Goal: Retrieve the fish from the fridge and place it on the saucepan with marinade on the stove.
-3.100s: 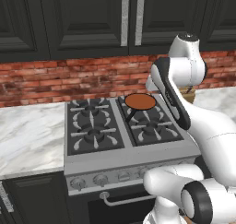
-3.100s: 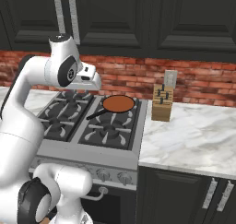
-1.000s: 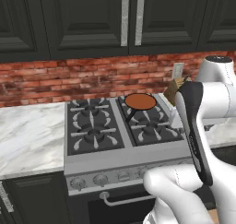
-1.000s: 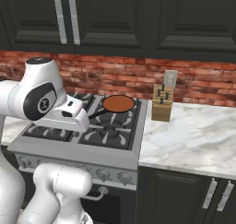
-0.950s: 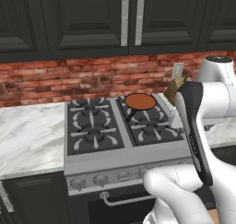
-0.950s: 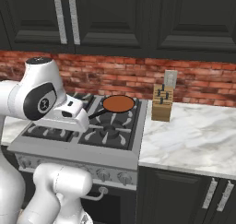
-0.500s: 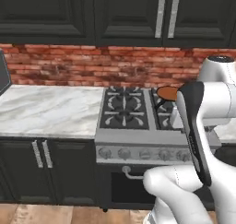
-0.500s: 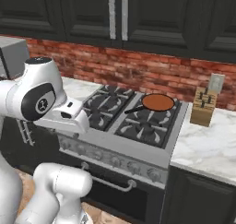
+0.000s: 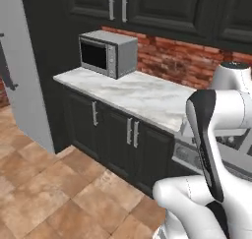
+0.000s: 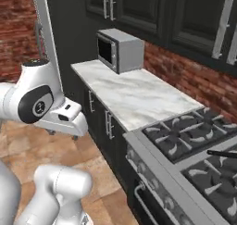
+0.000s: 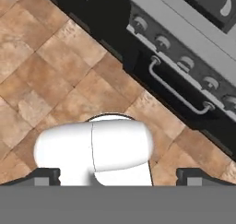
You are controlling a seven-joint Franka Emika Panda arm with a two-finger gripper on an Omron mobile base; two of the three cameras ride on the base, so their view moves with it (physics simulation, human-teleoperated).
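The fridge (image 9: 25, 85) is a tall light-grey slab at the left edge of the left base view, with a dark handle (image 9: 6, 61). Its edge (image 10: 46, 29) rises behind my arm in the right base view. The stove (image 10: 190, 145) sits at the lower right, and the black handle of the saucepan (image 10: 223, 153) pokes in over its grates; the pan's bowl is cut off. The fish is out of view. My gripper (image 11: 119, 174) points down at the floor beside the stove's knobbed front (image 11: 184, 61), fingertips (image 11: 46, 174) far apart, open and empty.
A grey microwave (image 9: 108, 53) stands on the marble counter (image 9: 133, 93) between fridge and stove, above dark cabinets (image 9: 113, 134). Brick backsplash and dark upper cabinets line the wall. Tiled floor (image 9: 44, 194) spreads open in front of the cabinets towards the fridge.
The whole picture has shifted: the base has turned to the left. The stove slid to the right edge, and the microwave and fridge came into view. The arm holds its folded pose, gripper still open.
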